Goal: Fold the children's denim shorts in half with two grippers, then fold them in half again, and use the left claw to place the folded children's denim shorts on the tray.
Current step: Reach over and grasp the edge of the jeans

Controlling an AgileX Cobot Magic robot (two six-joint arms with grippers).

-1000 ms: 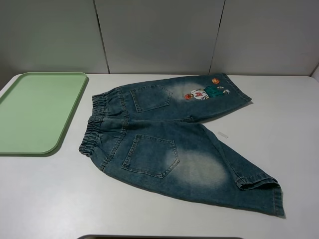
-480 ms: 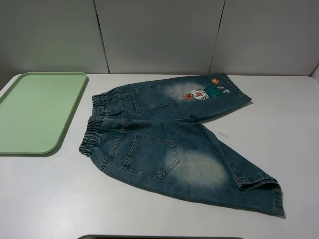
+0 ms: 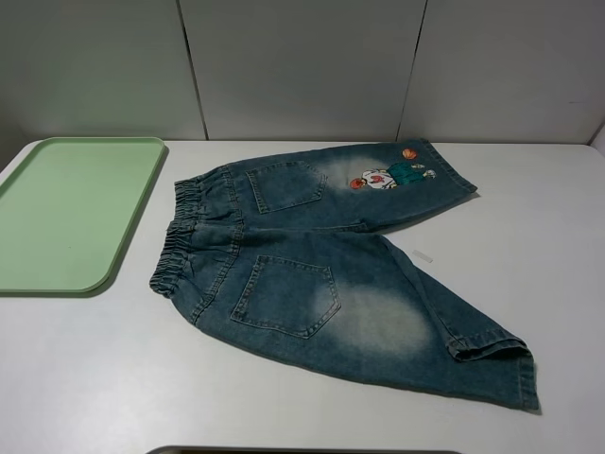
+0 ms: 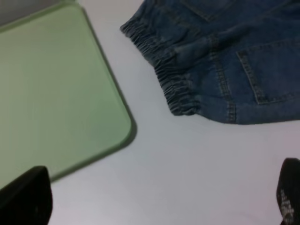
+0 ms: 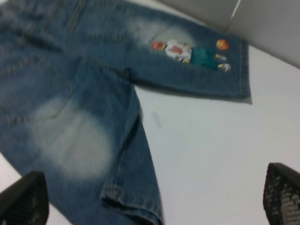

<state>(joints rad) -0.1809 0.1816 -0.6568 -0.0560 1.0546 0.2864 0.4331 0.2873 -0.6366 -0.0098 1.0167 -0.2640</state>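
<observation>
Small faded-blue children's denim shorts lie spread flat, back pockets up, in the middle of the white tabletop. Their gathered waistband faces the flat pale green plastic tray, which sits in the far left corner. A bare strip separates the tray's rim from the waistband. The leg with the cartoon patch runs near the back edge, and the other leg's hem stops short of the front right corner. The front and right edges have open room. The left gripper and the right gripper both have their jaws spread wide, holding nothing.
</observation>
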